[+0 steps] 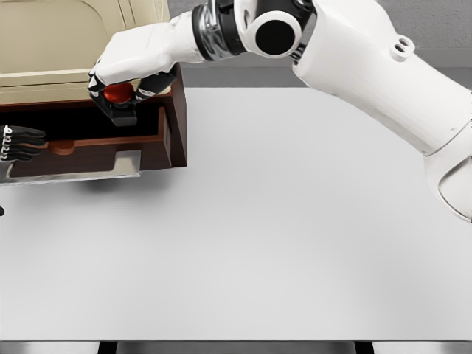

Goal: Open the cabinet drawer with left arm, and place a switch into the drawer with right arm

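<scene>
The pale desk (pixel 280 243) is bare along its near edge. Toward its far left corner the cabinet (pixel 51 44) has its brown drawer (pixel 96 151) pulled open. The left hand (pixel 21 143) has its dark fingers just left of the drawer's front handle. Above the open drawer, the right hand (pixel 129 70) grips the red-buttoned switch (pixel 118 99) between its fingertips.

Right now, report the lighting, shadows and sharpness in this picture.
Head view: flat, even light on the white table, no glare; a soft shadow lies under the open drawer; the drawer's inside is dark; edges are crisp on the right hand gripping the red-buttoned switch; the left hand is cropped at the picture's edge.
</scene>
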